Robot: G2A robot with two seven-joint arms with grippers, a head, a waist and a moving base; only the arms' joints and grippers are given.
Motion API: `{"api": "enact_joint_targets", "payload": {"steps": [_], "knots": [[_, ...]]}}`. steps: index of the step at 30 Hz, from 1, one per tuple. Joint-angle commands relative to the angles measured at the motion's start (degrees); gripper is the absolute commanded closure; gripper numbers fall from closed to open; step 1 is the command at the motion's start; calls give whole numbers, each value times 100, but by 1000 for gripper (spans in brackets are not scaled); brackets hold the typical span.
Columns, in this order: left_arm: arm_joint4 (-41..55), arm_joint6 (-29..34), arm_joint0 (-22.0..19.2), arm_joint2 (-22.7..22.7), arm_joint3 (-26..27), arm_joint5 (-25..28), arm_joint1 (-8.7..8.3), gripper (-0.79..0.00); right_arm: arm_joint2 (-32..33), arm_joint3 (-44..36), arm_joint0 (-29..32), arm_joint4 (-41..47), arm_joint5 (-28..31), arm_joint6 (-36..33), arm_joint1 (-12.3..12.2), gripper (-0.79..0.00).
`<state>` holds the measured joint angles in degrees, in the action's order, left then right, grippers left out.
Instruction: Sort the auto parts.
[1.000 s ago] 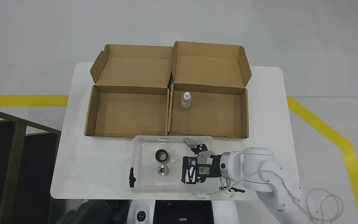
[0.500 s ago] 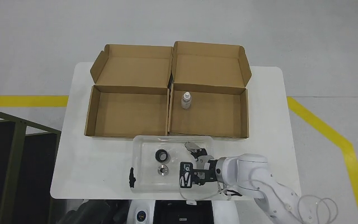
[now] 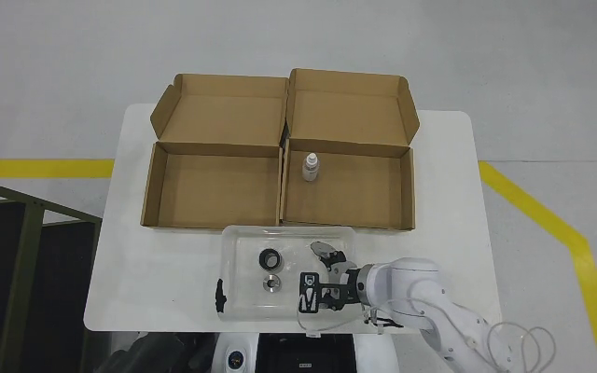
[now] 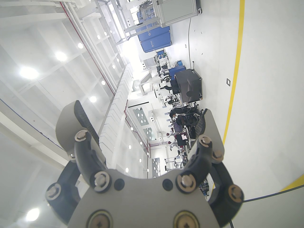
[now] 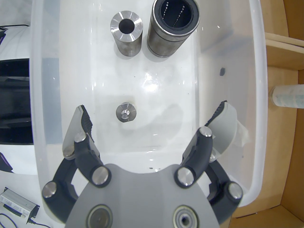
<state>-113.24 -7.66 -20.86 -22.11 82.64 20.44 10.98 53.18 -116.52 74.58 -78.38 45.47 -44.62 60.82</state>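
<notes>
My right claw is spread and empty; over the last second it has come down toward the floor of the clear bin, so I judge no pick is made yet; the small stud stands just ahead on the bin floor, long axis vertical; farther on, the steel bush and linear bearing stand just beside each other, bores up.

Tub: your clear plastic tub.
Sleeve: silver steel sleeve.
Bearing: steel cylinder bearing, silver, black rim.
Boxes: brown cardboard boxes.
</notes>
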Motion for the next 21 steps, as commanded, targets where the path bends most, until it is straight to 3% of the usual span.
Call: {"api": "enact_joint_targets", "payload": {"steps": [1, 8, 18, 21], "knots": [[0, 0, 0, 0, 0, 0, 0, -785, -27, 25, -35, 10, -1, -18, 3, -785], [0, 0, 0, 0, 0, 0, 0, -785, -110, 93, -107, 85, -5, -58, 7, -785], [0, 0, 0, 0, 0, 0, 0, -785, -178, 103, -2, -89, -152, 174, -11, -563], [0, 0, 0, 0, 0, 0, 0, -785, -178, 106, 34, -142, -155, 230, -23, -557]]}}
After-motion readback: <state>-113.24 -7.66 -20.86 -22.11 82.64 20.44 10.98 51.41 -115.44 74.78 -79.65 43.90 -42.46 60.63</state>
